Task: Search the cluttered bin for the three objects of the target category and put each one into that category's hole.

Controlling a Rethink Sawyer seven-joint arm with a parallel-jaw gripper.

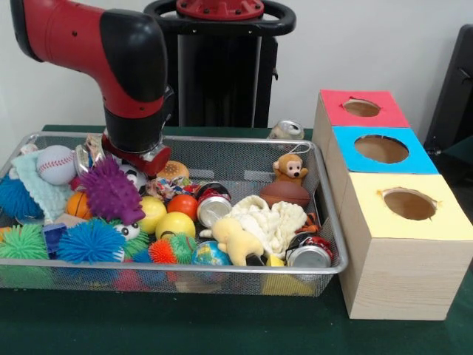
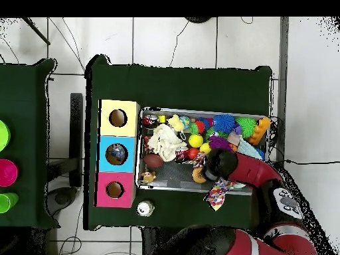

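A wire mesh bin (image 1: 185,138) holds a jumble of toys. Among them are a baseball (image 1: 56,163), two yellow balls (image 1: 174,224), a red ball (image 1: 183,205), a brown football (image 1: 284,194), a globe ball (image 1: 209,254), a purple spiky ball (image 1: 111,191), two drink cans (image 1: 213,209) (image 1: 309,255), a monkey plush (image 1: 290,168) and a yellow plush (image 1: 236,240). My gripper (image 1: 137,159) reaches down into the bin's back left, behind the purple spiky ball, and its lower end is hidden. Overhead, the arm's end (image 2: 222,163) covers that spot.
Beside the bin stands a wooden box with a red hole (image 1: 361,108), a blue hole (image 1: 381,149) and a yellow hole (image 1: 409,203). One can (image 1: 286,130) lies outside the bin behind its rim. A multicoloured toy (image 2: 218,194) hangs over the bin's edge near the arm.
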